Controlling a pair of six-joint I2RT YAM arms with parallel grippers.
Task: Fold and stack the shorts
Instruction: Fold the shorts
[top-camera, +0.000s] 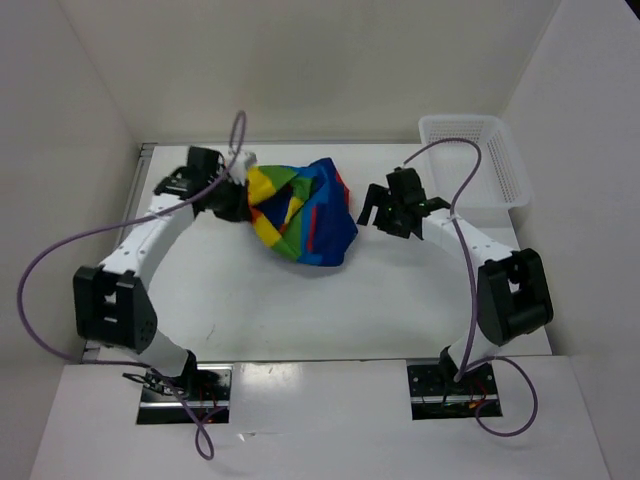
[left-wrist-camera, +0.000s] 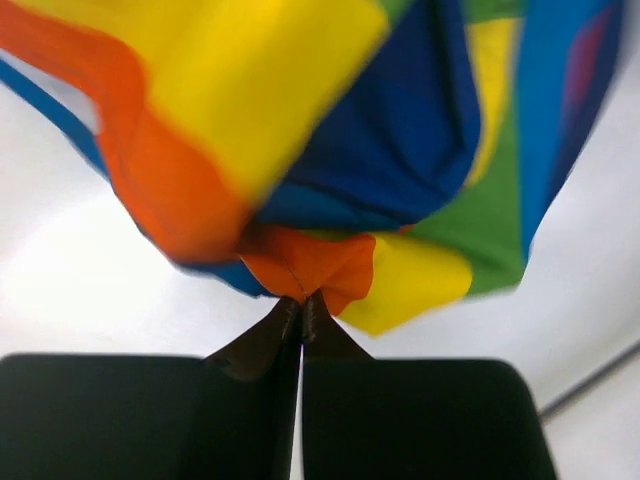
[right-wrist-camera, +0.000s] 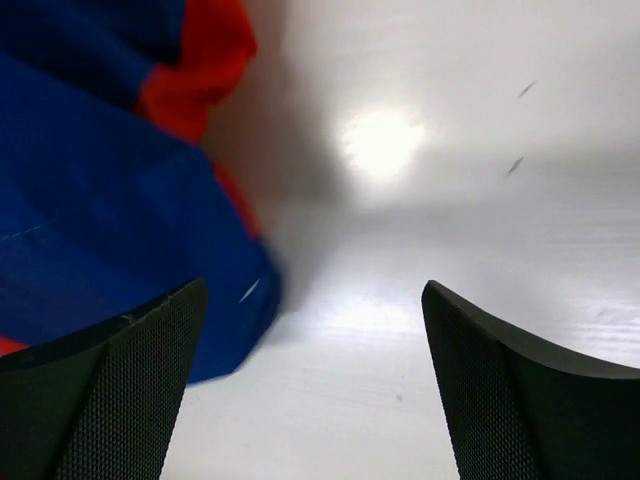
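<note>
Two dark fingers (left-wrist-camera: 262, 345) of the left gripper (left-wrist-camera: 301, 308) are pressed tip to tip, clamped on a small orange fold at the edge of the shorts (left-wrist-camera: 300, 130). From that pinch the cloth fans out in blurred bands: orange and yellow on one side, dark blue in the middle, green and lighter blue beyond.

On the other arm, the right gripper (right-wrist-camera: 312, 295) has its textured black fingers (right-wrist-camera: 130, 390) set wide apart with mostly bare white surface between them. A blue and red fold of the cloth lies just beside one finger. I cannot tell whether it touches.

From above, the shorts sit bunched in a crumpled heap between the two grippers – yellow, green and red wedges toward the left gripper, a broad blue face toward the right one. They lie toward the back middle of the white table (top-camera: 300, 310). The held end is lifted clear of the surface.

Further out, a white mesh basket (top-camera: 478, 165) stands at the far right corner, well apart from the cloth, and a purple cable (top-camera: 60, 250) loops wide of each arm.
</note>
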